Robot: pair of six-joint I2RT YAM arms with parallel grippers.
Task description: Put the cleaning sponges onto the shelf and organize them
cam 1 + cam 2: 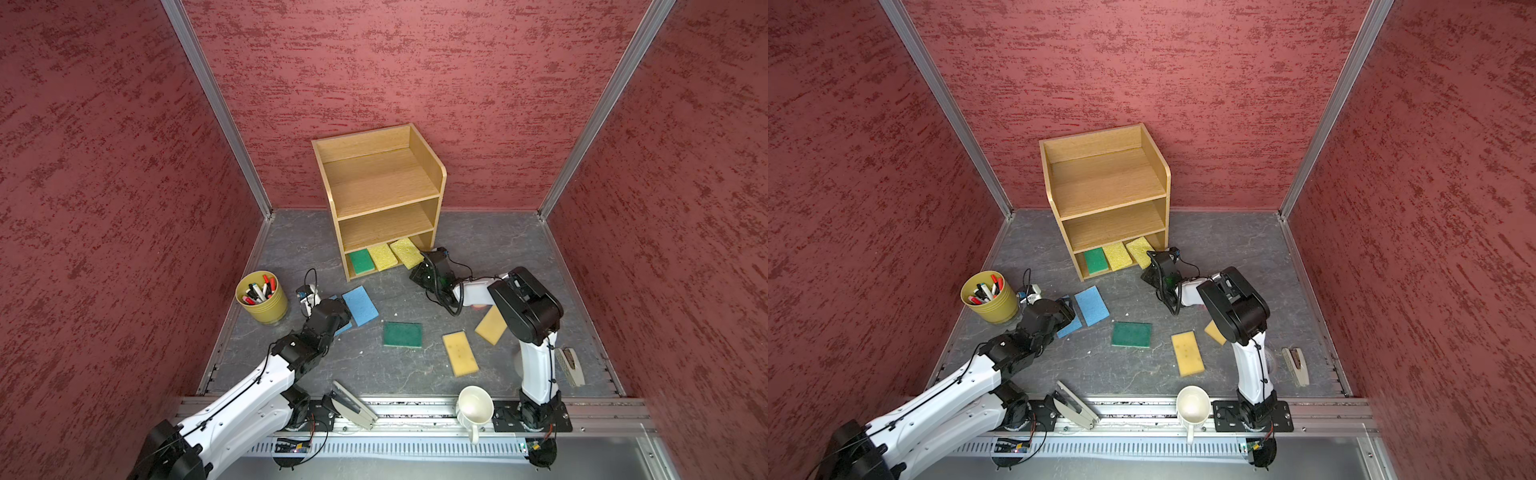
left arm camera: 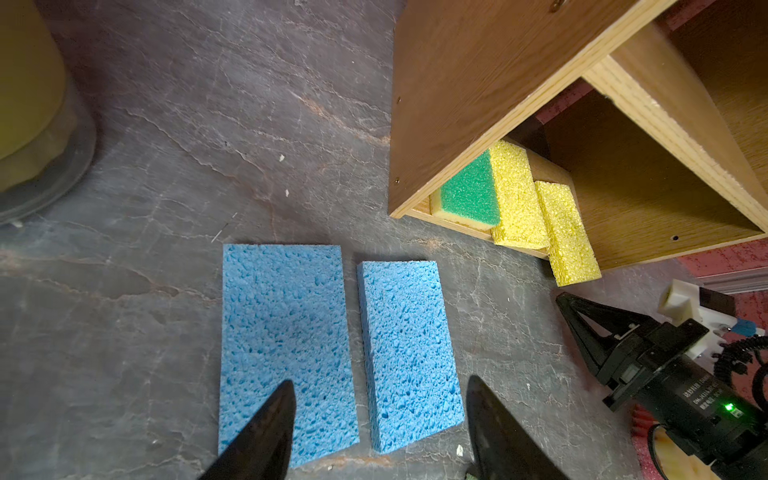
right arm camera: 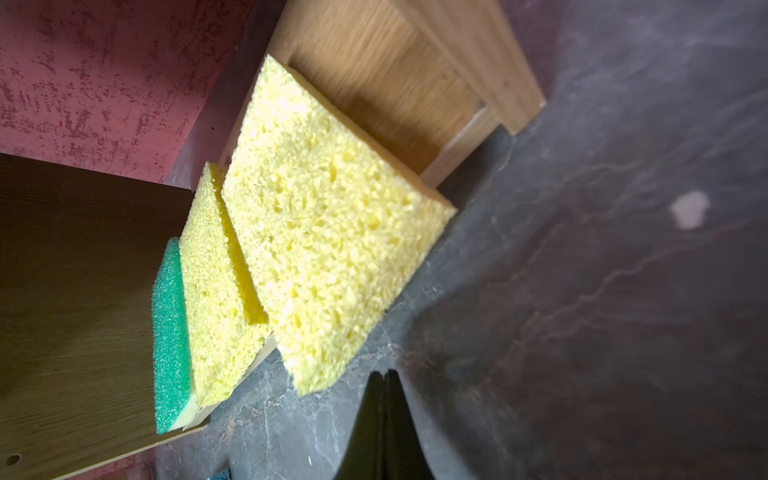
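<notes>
The wooden shelf point(image 1: 378, 187) stands at the back. Its bottom tier holds a green sponge point(image 1: 361, 261) and two yellow sponges point(image 1: 382, 256); the right one point(image 3: 332, 232) sticks out over the front edge. My right gripper point(image 3: 384, 374) is shut and empty on the floor just off that sponge's corner. Two blue sponges point(image 2: 286, 345) point(image 2: 409, 349) lie side by side on the floor. My left gripper point(image 2: 380, 384) hovers open over their near ends. A dark green sponge point(image 1: 402, 334) and two tan sponges point(image 1: 460, 353) point(image 1: 491, 325) lie on the floor; the right arm partly covers one tan sponge.
A yellow cup of pens point(image 1: 262, 301) stands left of the left gripper. A white mug point(image 1: 475, 405) and a stapler point(image 1: 353, 405) sit at the front rail. Another stapler point(image 1: 571, 365) lies at the right. Red walls enclose the grey floor.
</notes>
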